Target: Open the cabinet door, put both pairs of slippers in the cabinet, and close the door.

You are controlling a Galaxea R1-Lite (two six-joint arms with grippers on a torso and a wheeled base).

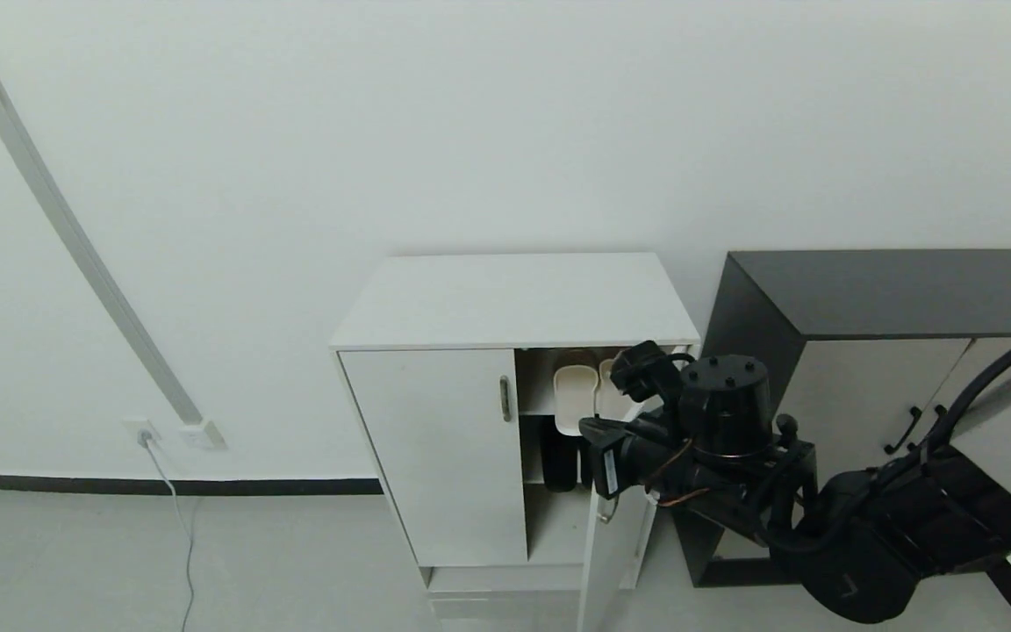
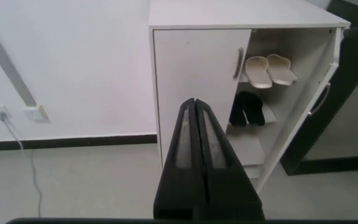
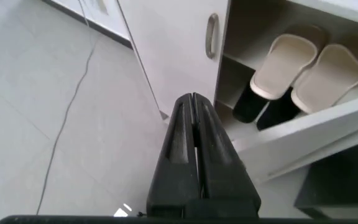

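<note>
Cabinet (image 1: 514, 303), door (image 1: 615, 562) ajar, beige slippers (image 2: 270, 70) above black slippers (image 2: 247, 109) inside, dark sideboard (image 1: 892, 294) beside; left pincer (image 2: 195, 102), right pincer (image 3: 193, 98) closed, empty.

Bright, even light; soft shade inside the cabinet (image 1: 514, 303)

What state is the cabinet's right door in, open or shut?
Open. The right door is swung outward, exposing cream slippers above black slippers inside; the left door is shut.
</note>
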